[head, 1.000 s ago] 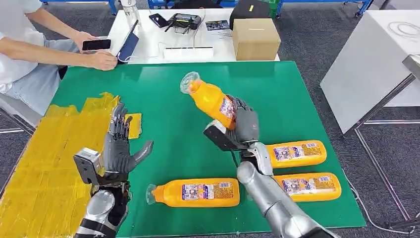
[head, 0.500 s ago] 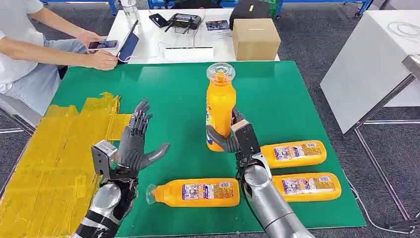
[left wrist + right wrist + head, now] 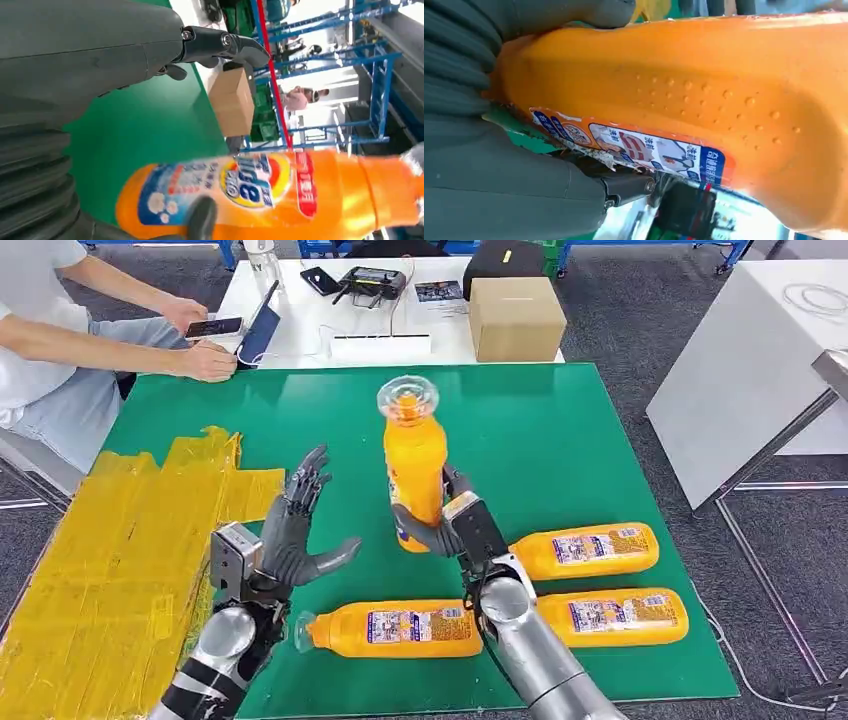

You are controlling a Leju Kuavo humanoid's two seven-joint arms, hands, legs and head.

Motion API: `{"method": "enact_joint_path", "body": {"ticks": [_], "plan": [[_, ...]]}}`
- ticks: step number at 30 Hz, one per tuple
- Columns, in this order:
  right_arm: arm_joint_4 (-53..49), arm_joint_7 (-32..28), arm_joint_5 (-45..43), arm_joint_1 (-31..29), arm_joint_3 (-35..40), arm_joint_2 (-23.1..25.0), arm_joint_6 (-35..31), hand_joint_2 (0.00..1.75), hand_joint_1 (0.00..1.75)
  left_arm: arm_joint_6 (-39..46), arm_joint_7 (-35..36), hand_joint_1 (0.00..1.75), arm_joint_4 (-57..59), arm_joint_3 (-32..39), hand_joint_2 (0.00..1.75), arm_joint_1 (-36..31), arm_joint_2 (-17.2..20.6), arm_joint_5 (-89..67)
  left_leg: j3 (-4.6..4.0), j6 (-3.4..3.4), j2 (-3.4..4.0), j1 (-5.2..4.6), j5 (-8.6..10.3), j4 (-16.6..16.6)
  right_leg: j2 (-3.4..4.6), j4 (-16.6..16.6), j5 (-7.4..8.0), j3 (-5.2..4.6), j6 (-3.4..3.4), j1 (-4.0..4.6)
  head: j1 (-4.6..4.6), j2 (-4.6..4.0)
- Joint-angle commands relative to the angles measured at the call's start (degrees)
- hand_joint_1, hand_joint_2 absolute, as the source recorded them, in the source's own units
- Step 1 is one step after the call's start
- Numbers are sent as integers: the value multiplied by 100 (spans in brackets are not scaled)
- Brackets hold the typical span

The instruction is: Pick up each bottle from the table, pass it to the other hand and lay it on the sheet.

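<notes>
Green table (image 3: 600, 430), upright held bottle (image 3: 414, 472)

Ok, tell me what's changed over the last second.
The right hand turned its held bottle from tilted to upright and carried it toward the open left hand, which closed in without touching it. The three lying bottles and the yellow sheet stayed put.
</notes>
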Motion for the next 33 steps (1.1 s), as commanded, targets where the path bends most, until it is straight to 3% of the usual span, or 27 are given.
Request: {"method": "enact_joint_path", "body": {"ticks": [1,11,24,25,33], "plan": [[516,85,415,-345,745,-122,-87,175,175,-12,39,0,467,-195,175,-330,107,3,17,-3,-1,6,-4,-3,2,-7,-2,19,-7,6,-2,0],[968,193,1584,-383,1606,-31,-514,175,175,-39,79,0,500,-96,175,-387,45,28,13,-4,-5,4,-4,-2,-2,-5,-3,16,-6,4,-2,0],[1285,344,2204,-417,1900,29,-868,175,175,-332,166,0,478,36,175,-382,2,342,12,-4,-5,5,-3,-4,-3,-7,-2,15,-6,5,-2,0],[1271,328,2200,-409,1892,33,-885,175,175,-333,165,175,487,41,175,-376,-12,350,17,-4,-6,6,-5,-4,-3,-9,-4,21,-7,6,-2,0],[1183,296,2115,-374,1821,27,-859,175,175,-357,157,175,554,46,175,-370,-39,389,13,-4,-7,7,-4,-2,-4,-7,-3,18,-6,7,0,0]]}}
